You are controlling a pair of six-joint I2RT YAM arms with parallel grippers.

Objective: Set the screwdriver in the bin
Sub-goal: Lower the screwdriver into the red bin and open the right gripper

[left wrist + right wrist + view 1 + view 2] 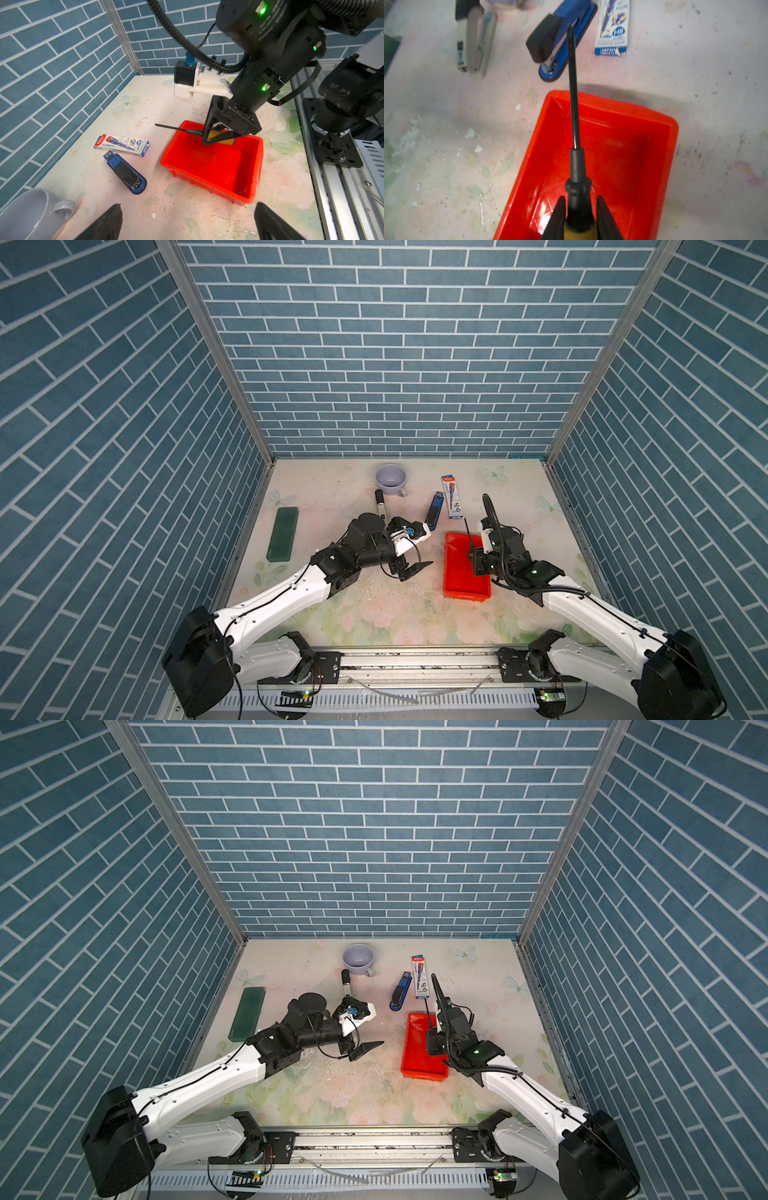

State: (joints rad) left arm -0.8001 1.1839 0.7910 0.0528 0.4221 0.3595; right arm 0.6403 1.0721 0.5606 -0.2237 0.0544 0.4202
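Yellow-handled screwdriver [574, 108] hangs over the red bin [672, 128], pinched by the fingers [558, 218] of the right gripper [580, 199], shaft jutting past the rim; placing looks near, needing a lowering and release, while the left gripper [187, 205] hovers, fingers spread.

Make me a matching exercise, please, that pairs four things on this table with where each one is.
Things:
1. screwdriver
2. stapler
3. mug
4. green case

Places:
A. beside the pencil box
B. alone, far left in both top views
C. gripped by the right pincer, handle over the bin
D. by the marker, at the far side

Pairs: 1-C, 2-A, 3-D, 4-B.
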